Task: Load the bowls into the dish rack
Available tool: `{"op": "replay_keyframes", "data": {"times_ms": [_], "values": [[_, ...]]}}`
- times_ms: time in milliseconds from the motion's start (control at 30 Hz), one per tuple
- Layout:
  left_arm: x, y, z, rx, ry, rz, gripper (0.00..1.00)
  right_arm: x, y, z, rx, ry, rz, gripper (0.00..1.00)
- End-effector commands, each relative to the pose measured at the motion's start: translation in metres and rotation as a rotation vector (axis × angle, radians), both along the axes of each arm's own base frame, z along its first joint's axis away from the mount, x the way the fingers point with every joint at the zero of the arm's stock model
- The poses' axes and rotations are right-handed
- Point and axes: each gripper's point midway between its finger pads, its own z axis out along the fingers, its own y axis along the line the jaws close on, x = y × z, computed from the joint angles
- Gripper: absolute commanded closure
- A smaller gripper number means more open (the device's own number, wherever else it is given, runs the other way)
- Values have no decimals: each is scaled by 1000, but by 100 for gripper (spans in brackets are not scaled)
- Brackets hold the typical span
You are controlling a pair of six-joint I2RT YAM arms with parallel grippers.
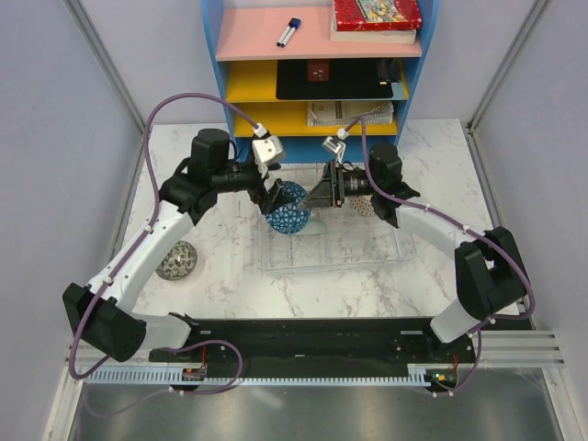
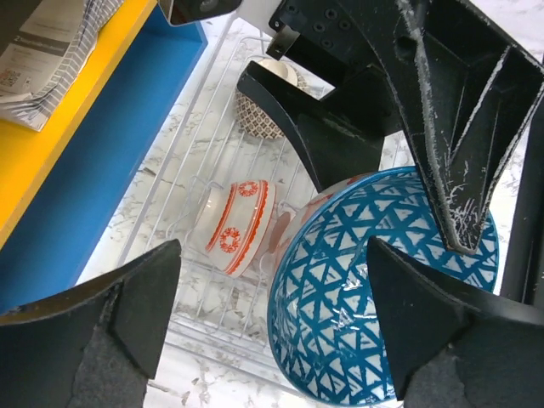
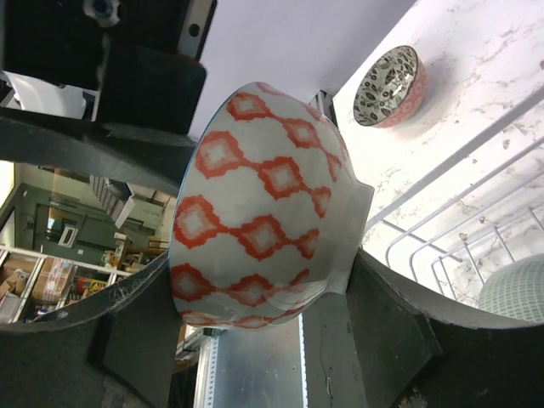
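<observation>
Right end effector [image 3: 259, 272] clamped on blue-lined bowl [image 1: 288, 213], held over dish rack's [image 1: 367, 250] far-left corner, mid-surface. Left end effector [image 2: 274, 255] spread wide around it. Red-patterned bowl [image 2: 238, 225] racked on edge.

Colours + patterns, item by item
Blue bowl [image 2: 340, 297]: blue triangle lattice inside, white w/ orange-red diamonds outside. Racked bowl [image 2: 238, 225]: white, orange-red bands + medallions. Far bowl [image 2: 255, 119]: brown net on cream. Table bowl [image 3: 391, 85]: black-white leaf print inside, salmon outside. Dish rack [image 1: 367, 253] white; table [image 1: 441, 156] white marble, grey veins.
</observation>
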Motion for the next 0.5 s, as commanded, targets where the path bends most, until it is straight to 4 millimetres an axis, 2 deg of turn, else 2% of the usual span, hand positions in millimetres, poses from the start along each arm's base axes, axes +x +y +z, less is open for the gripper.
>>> {"op": "replay_keyframes", "data": {"times_ms": [0, 100, 167, 200, 267, 300, 333, 367, 400, 433, 467], "values": [[4, 0, 7, -15, -46, 2, 0, -1, -5, 16, 10, -121, -23, 100], [13, 11, 1, -3, -39, 47, 0, 7, -13, 13, -29, -138, -65, 100], [22, 26, -1, -12, -24, 84, 0, 16, -19, 18, -58, -171, -113, 100], [22, 30, -1, -23, -13, 83, 0, 22, -28, 12, -94, -148, -144, 100], [31, 51, -9, -21, 13, 144, 0, 37, -40, 17, -143, -253, -219, 100], [34, 57, -13, -11, 21, 168, 0, 39, -51, 4, -221, -207, -255, 100], [39, 68, -22, -5, 45, 201, 0, 45, -58, 9, -264, -337, -278, 100], [41, 75, -29, 2, 62, 227, 0, 58, -69, 1, -349, -369, -361, 100], [42, 79, -36, 7, 78, 240, 0, 57, -76, -8, -408, -366, -381, 100], [43, 87, -49, 14, 112, 265, 0, 59, -85, -9, -453, -439, -404, 100], [43, 90, -55, 18, 125, 277, 0, 67, -95, -15, -515, -460, -459, 100]]}}
